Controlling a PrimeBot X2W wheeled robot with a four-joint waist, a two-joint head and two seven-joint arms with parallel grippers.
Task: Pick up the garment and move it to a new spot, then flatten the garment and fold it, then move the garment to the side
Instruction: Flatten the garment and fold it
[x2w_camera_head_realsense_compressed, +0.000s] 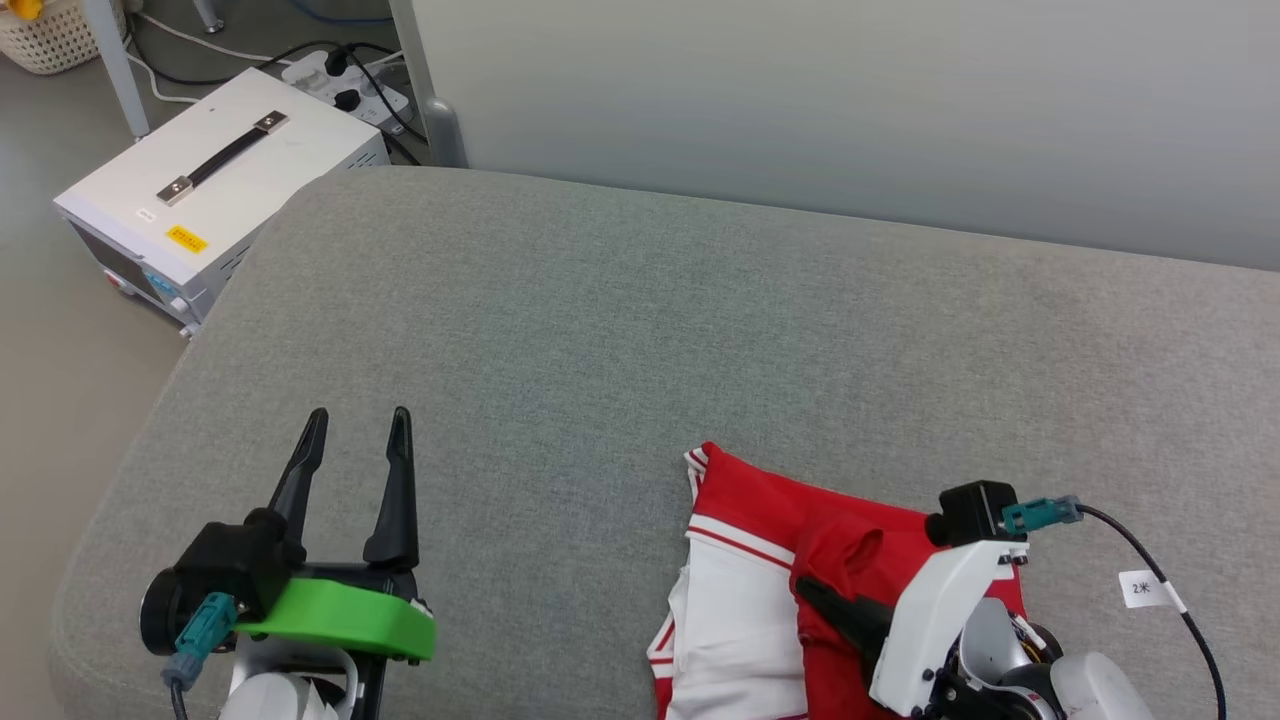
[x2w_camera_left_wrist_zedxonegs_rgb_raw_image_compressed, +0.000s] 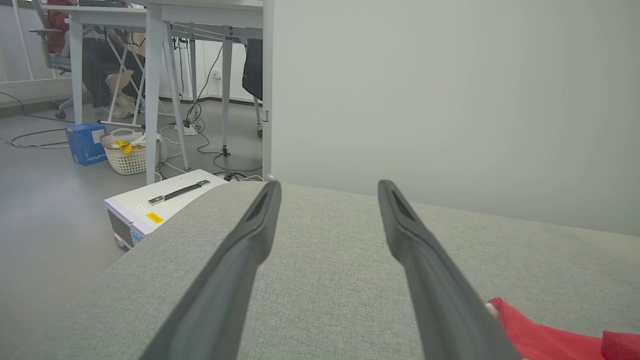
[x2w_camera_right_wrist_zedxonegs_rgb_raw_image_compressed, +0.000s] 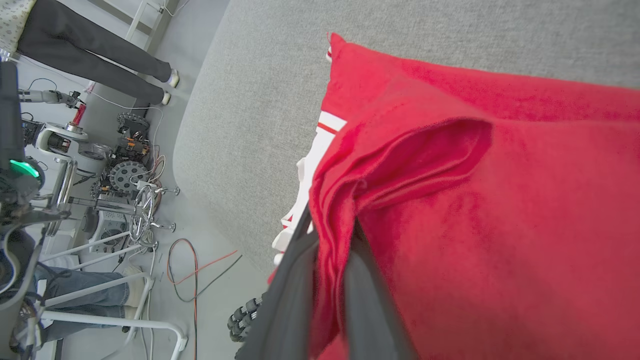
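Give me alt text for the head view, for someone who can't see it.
At lower right, the right gripper has its jaws shut on a fold of the red-and-white garment lying on a grey cushion. At lower left, the left gripper has its jaws open over bare cushion. A white box sits beside the cushion, upper left.

"2米" on the white cable tag (x2w_camera_head_realsense_compressed: 1143, 588)

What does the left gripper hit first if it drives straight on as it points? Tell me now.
Nothing close: the open left gripper points across the grey cushion, and the pale wall behind looks like the first thing in line, though its height above the cushion is unclear.
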